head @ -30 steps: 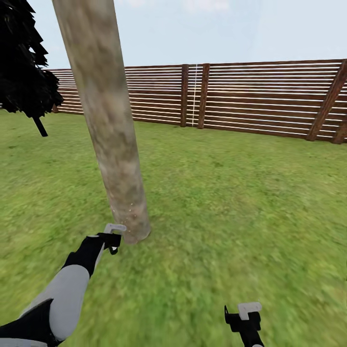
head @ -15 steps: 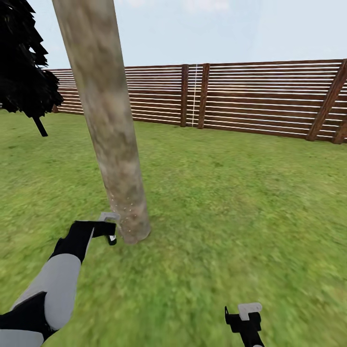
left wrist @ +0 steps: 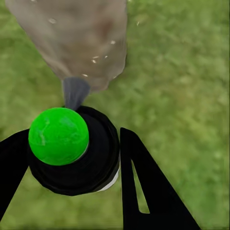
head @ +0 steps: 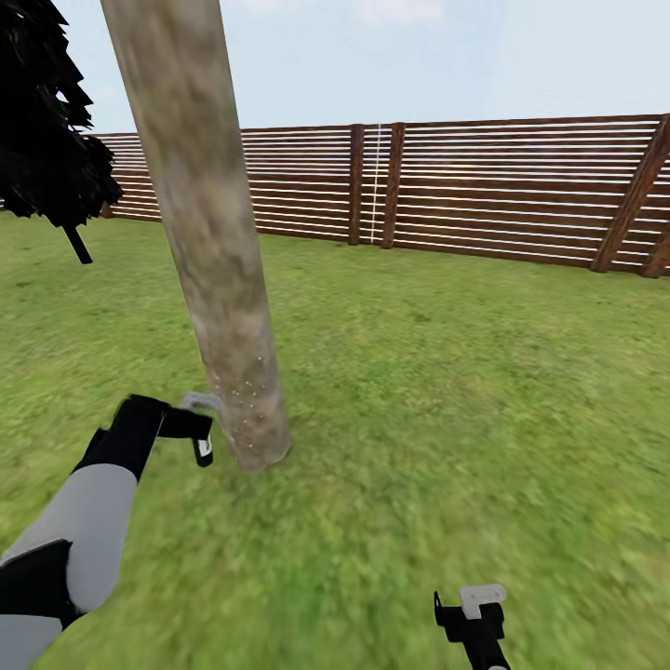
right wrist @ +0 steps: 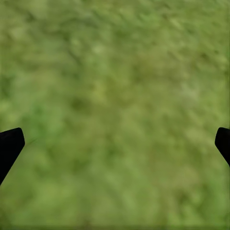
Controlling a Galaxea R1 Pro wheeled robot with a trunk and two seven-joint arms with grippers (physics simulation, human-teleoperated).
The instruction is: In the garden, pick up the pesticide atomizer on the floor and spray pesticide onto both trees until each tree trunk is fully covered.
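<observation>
Head view: left gripper low beside the tree trunk; white specks near its base; right gripper idle over grass; better to sweep the spray upward, as I judge.
Left wrist view: fingers clamp the black bottle, a green ball at its near end, nozzle at the bark.
Right wrist view: fingers spread wide, holding nothing.

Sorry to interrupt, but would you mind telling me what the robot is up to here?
It is spraying a tree trunk on the lawn. The left gripper holds the atomizer low beside the trunk's base, nozzle aimed at the bark, where white pesticide specks already dot the lower part. The right gripper hangs open over the grass, holding nothing.
</observation>
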